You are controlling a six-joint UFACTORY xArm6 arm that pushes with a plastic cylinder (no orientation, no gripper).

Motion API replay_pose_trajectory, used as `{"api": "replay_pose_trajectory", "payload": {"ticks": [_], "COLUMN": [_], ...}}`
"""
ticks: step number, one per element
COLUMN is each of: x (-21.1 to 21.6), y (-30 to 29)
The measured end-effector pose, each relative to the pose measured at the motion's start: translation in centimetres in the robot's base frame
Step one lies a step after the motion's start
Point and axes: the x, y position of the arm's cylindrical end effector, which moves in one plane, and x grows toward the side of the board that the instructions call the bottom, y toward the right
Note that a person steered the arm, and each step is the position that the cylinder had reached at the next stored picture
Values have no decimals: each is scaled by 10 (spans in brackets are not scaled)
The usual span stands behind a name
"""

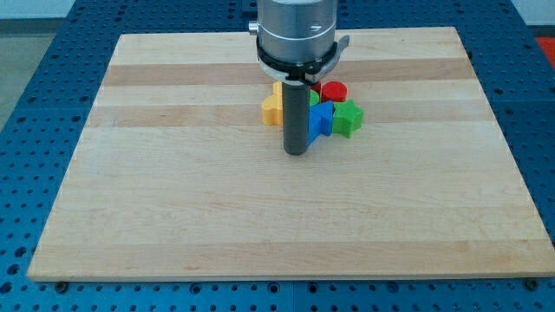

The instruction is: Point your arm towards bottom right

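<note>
My dark rod comes down from the silver arm head at the view's top centre, and my tip (296, 152) rests on the wooden board (173, 199) just below a tight cluster of blocks. The cluster holds a yellow block (272, 108) at the rod's left, a blue block (321, 119) touching the rod's right side, a green star-shaped block (349, 118) further right, and a red cylinder (334, 91) behind them. A bit of another green block (314, 98) shows beside the rod. The rod hides part of the cluster.
The board lies on a blue perforated table (35, 87) that shows on all sides. The arm head (297, 35) covers the board's top centre edge.
</note>
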Motion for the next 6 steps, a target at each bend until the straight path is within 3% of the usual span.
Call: {"api": "replay_pose_trajectory", "payload": {"ticks": [3, 4, 5, 6], "x": [-4, 22, 10, -15], "y": [-5, 32, 96, 100]}}
